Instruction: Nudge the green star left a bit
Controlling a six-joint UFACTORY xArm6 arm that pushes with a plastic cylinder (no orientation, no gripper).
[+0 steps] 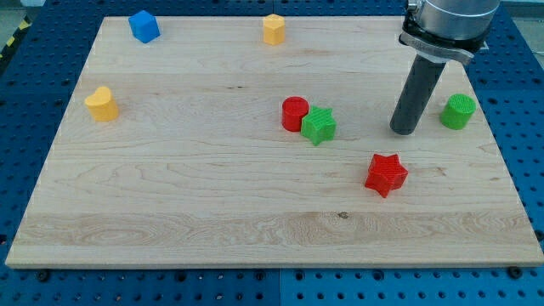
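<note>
The green star (320, 126) lies right of the board's middle, touching the red cylinder (295, 114) on its left side. My tip (405, 131) rests on the board to the right of the green star, a clear gap apart from it. The rod rises from the tip toward the view's top right.
A red star (386, 174) lies below and between the green star and my tip. A green cylinder (458, 111) stands right of my tip near the board's right edge. A blue cube (144, 26) and a yellow hexagonal block (273, 29) lie along the top edge; a yellow heart-like block (102, 104) is at the left.
</note>
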